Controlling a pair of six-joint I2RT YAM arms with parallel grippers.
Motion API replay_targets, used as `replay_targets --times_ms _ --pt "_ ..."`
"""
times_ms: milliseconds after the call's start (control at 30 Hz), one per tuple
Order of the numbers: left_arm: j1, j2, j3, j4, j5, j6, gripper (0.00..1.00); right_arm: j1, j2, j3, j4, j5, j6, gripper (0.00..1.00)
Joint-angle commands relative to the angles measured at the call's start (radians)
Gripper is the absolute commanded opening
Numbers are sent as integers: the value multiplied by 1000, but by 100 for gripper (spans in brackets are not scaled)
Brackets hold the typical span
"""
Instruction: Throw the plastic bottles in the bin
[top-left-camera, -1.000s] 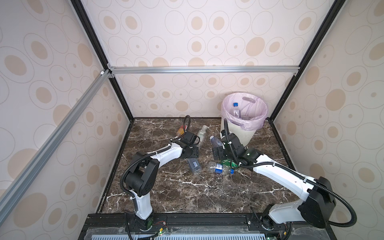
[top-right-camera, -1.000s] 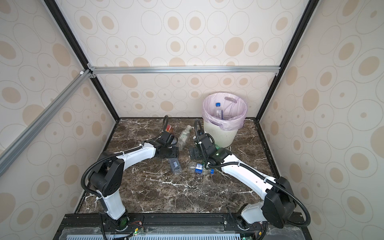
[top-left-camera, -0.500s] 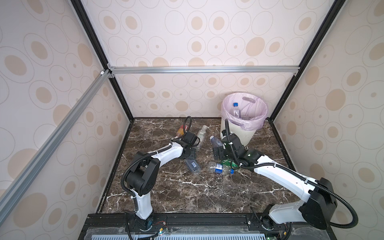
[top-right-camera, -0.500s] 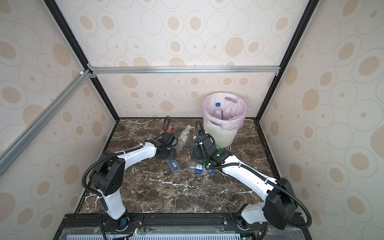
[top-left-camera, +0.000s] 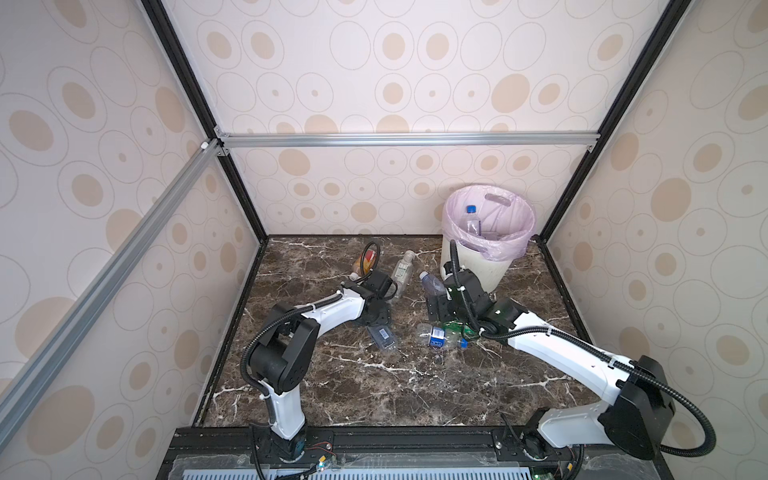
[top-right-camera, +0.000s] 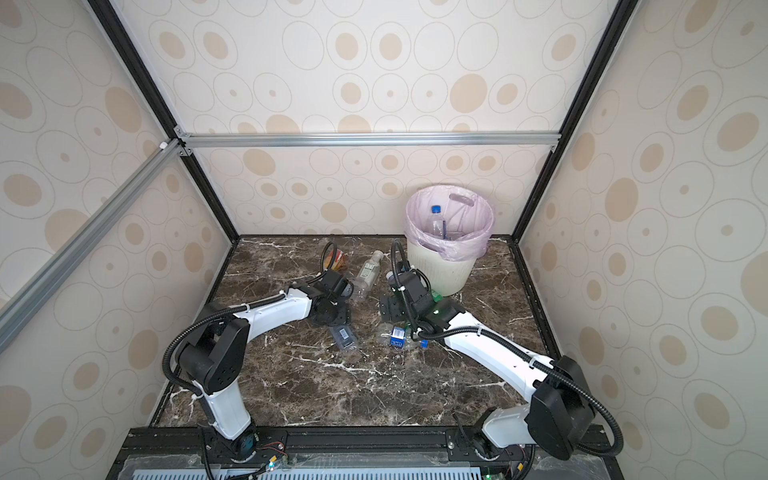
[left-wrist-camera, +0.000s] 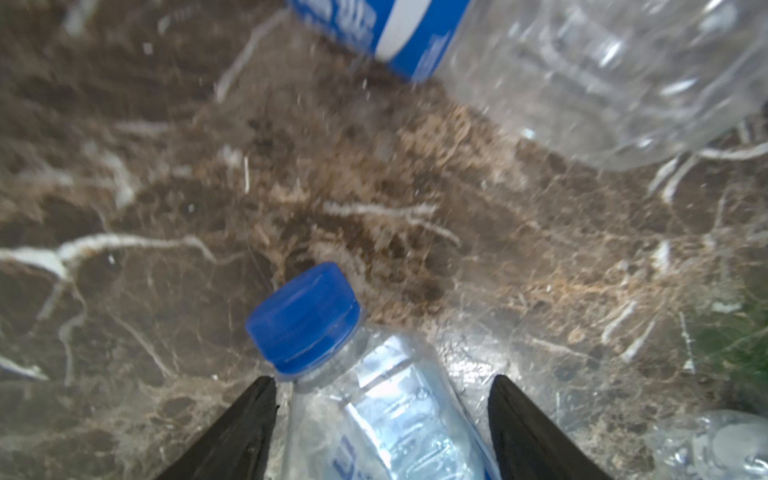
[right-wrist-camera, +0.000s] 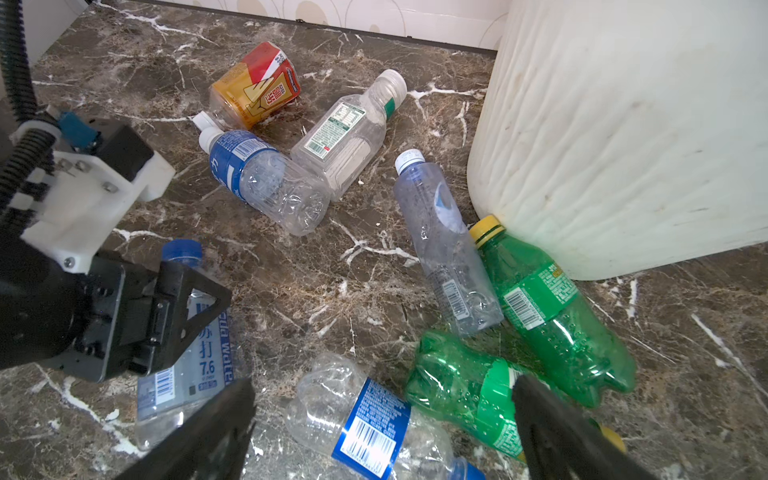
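Left gripper (left-wrist-camera: 382, 380), jaws apart, straddles a blue-capped soda-water bottle (left-wrist-camera: 386, 419); right gripper (right-wrist-camera: 382, 386) gapes empty; one clear bottle (top-left-camera: 472, 222) sits in the far-right bin (top-left-camera: 478, 266) (roughly eight remain outside).

You get soft, even, bright light in both top views. The counter (top-left-camera: 395, 386) shows only faint shadows, and the walls (top-left-camera: 415, 62) bow toward the picture edges. Your left wrist view is smeared, so the blue-capped bottle (left-wrist-camera: 374, 415) and the marble look soft. Your right wrist view is sharp, with glints on the green bottle (right-wrist-camera: 552, 316) and the bin (right-wrist-camera: 623, 124) nearly washed out.
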Motion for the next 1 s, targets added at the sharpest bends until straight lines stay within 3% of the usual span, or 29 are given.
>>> replay_targets --times_ms 0,233,567,733,967 --pt "-3 -26 -17 0 56 -88 80 9 -21 -10 9 1 9 100" --pt "3 -36 -59 59 94 -102 77 10 -41 -29 15 6 12 100" --pt "23 18 23 61 78 -39 71 9 -51 -36 6 10 15 100" --pt "33 36 41 79 100 1 60 10 -43 -31 3 9 20 100" --pt "35 39 17 89 122 32 59 8 -20 -10 3 2 22 100"
